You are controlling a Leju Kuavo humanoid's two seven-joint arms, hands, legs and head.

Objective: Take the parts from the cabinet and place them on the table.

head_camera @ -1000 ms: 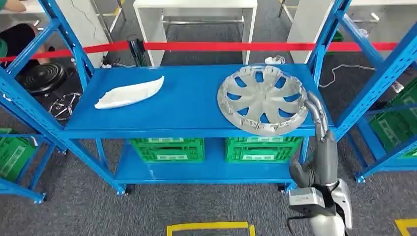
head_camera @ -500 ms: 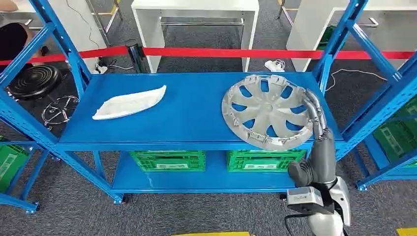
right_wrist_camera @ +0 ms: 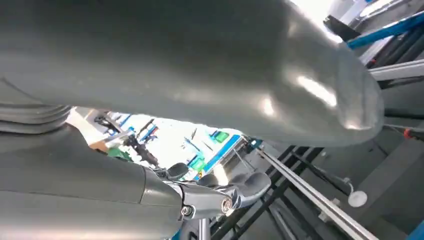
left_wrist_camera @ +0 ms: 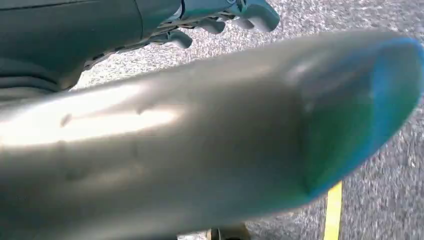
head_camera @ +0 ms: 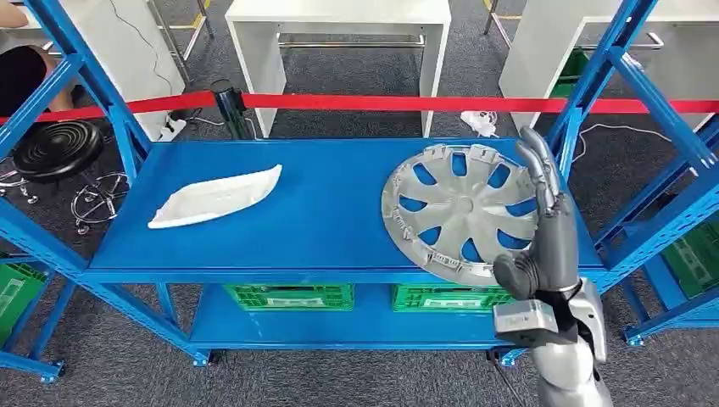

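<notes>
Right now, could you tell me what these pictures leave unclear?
- Head view: whether the right robot hand touches the hubcap; its fingers overlap the rim edge-on.
- Head view: the green crates are mostly hidden by the shelf.
- Left wrist view: the left robot hand is blocked by a blurred thumb.

- I can read no text, number or brand anywhere in my views.
- The grey block at the wrist of the right hand [head_camera: 543,222] carries a small dark marking in my head view, too small for me to make out.
- The green crates [head_camera: 288,296] under the blue shelf [head_camera: 331,212] have pale panels on their fronts; I can't tell any writing on them.
- The silver wheel cover [head_camera: 462,208] shows me no legible logo.
- Both wrist views are too blurred for me to read anything.
</notes>
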